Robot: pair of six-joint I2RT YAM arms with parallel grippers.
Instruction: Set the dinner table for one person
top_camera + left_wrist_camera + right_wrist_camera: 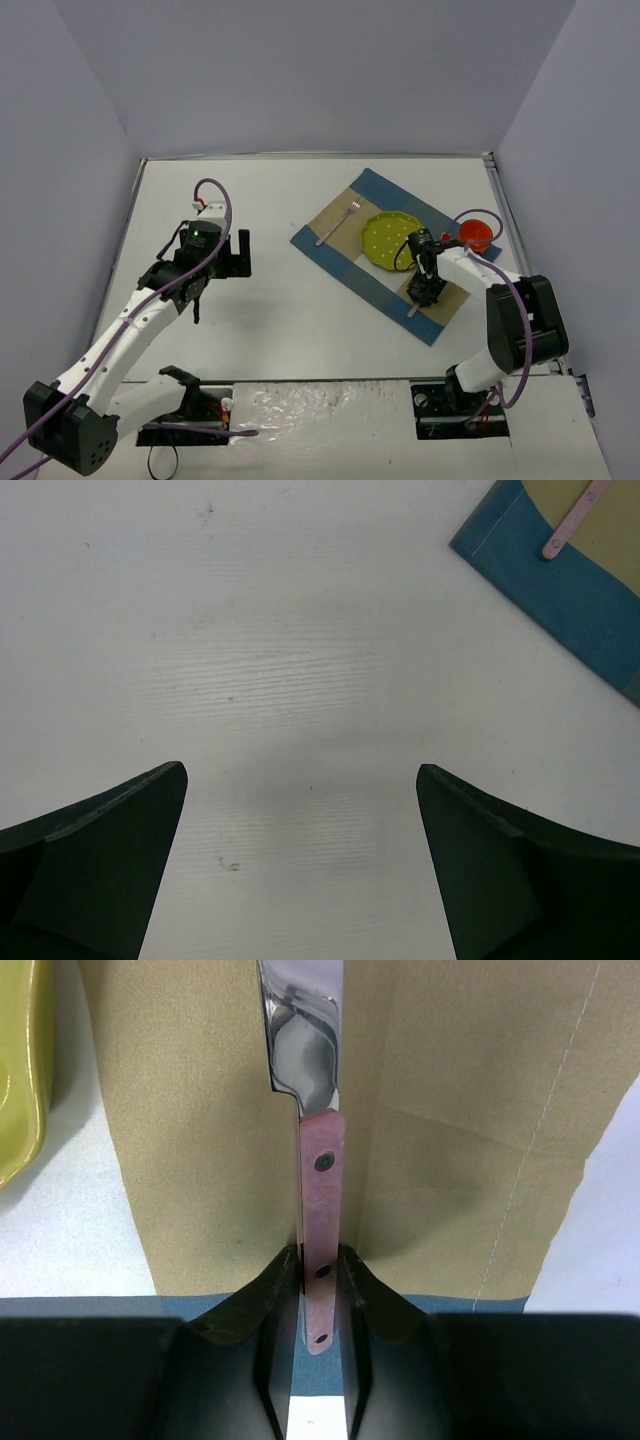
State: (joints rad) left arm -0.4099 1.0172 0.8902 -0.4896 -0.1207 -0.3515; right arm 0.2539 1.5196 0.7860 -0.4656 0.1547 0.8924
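The white dinner table carries a blue-and-tan placemat at the right. On the mat are a yellow-green plate and, to its left, a pink-handled fork. My right gripper is shut on the pink handle of a knife, low over the mat's tan cloth, with the plate's rim at its left. From above, this gripper is just right of the plate. My left gripper stands open over bare table, with nothing between its fingers.
A red-orange cup stands at the placemat's far right corner, close to the right arm. Lavender walls bound the table on three sides. The mat's near-left corner and the fork's handle show in the left wrist view.
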